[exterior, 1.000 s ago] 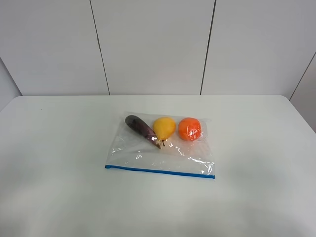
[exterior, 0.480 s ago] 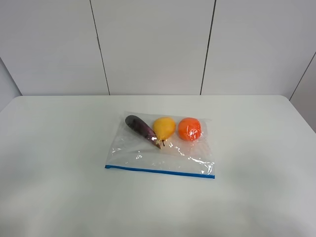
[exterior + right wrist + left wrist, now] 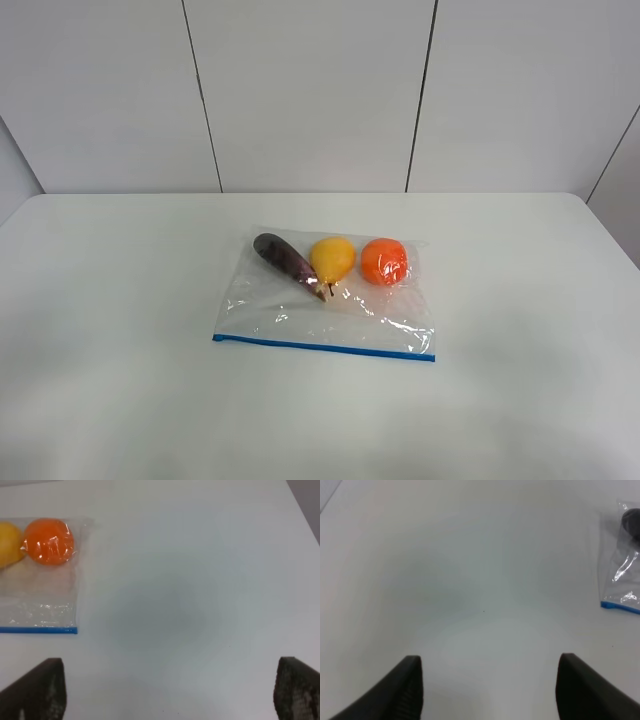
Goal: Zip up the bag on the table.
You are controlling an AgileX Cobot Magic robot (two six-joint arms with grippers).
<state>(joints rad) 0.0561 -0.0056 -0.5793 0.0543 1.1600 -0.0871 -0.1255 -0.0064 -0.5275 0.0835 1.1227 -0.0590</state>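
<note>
The table (image 3: 120, 300) is a wide white top with rounded far corners, set against a pale panelled wall (image 3: 310, 90). The bag (image 3: 330, 315) lies flat near the table's middle — well clear of every edge — and is a clear, crinkly plastic rectangle whose blue zipper strip (image 3: 323, 348) runs along its long side facing the table's near edge.

Inside the bag, along the side toward the far edge, three items sit in a row. The eggplant (image 3: 288, 262), dark purple, lies slanted at the end nearer the table's left edge; the yellow pear (image 3: 333, 259) touches it in the middle; the orange (image 3: 384, 261) sits just beside the pear, toward the right edge.

Neither arm shows in the high view. The left gripper (image 3: 490, 685) hangs above bare table with its two dark fingers apart, nothing between them, and a corner of the bag lies well off to one side. The right gripper (image 3: 170, 690) has its fingers spread very wide over bare table — nothing in them.
</note>
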